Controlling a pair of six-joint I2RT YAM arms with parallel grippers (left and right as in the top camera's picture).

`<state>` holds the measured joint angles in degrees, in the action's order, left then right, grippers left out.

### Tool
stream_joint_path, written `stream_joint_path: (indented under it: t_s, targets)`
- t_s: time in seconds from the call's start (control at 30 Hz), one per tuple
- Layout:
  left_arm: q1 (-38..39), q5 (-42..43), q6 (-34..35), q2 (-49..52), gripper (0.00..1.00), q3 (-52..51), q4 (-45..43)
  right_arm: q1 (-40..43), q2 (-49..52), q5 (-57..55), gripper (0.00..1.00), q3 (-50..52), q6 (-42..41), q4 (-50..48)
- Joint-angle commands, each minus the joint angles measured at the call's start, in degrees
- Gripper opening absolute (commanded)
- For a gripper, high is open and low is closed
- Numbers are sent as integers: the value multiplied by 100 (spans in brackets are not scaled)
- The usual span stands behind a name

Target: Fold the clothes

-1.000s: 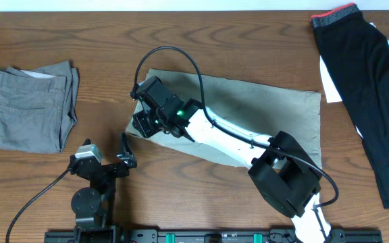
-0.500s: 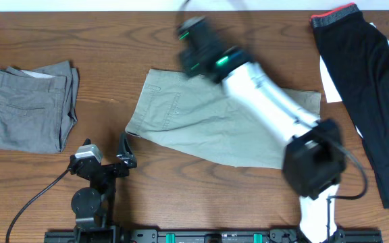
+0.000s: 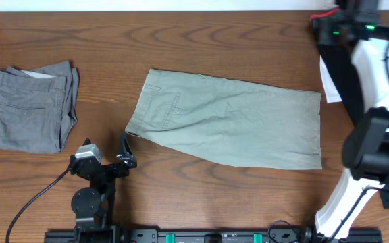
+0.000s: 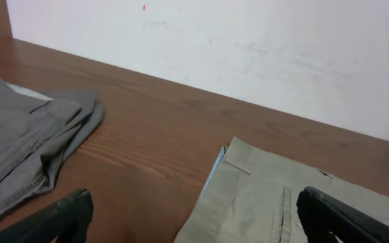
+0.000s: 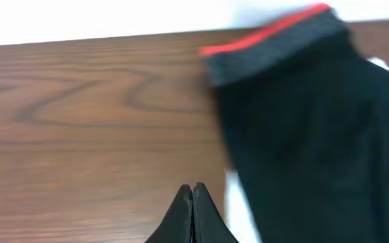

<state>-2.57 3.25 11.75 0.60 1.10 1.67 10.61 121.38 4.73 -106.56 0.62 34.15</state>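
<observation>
- Khaki-green shorts flat on the table, about midway across, long axis left to right, waistband at the left end.
- Right gripper off at the far right corner, over a black garment with a red band; fingertips pressed together, nothing between them; well apart from the shorts.
- Left gripper just beside the waistband corner, spread wide, empty; probably the nearer arm for a fold along that axis.
- Grey pair folded, far left.

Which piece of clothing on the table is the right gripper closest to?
The black garment with the red-edged waistband, just ahead of the right gripper; the khaki shorts lie mid-table, the grey pair far left.
</observation>
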Motion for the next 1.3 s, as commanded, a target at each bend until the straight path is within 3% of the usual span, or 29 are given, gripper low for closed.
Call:
stream_joint_path:
  t_s: [0.0,0.4,0.67,0.97,1.27]
  targets:
    - [-26,42,-76,-35,98,-87,212,472,431,363,1,-39,240,72]
    - [-26,42,-76,-35,98,-87,212,1434,533,-350,1,96,293,286]
    - [-26,42,-79,-35,98,-87,212,1777,533,-1853,1,205,63,535]
    - [-26,42,-76,-35,98,-87,212,2068,533,-1049,1,452,68,898]
    - [-26,42,-76,-35,98,-87,212,2299,533,-1759,1,1309,-175,444]
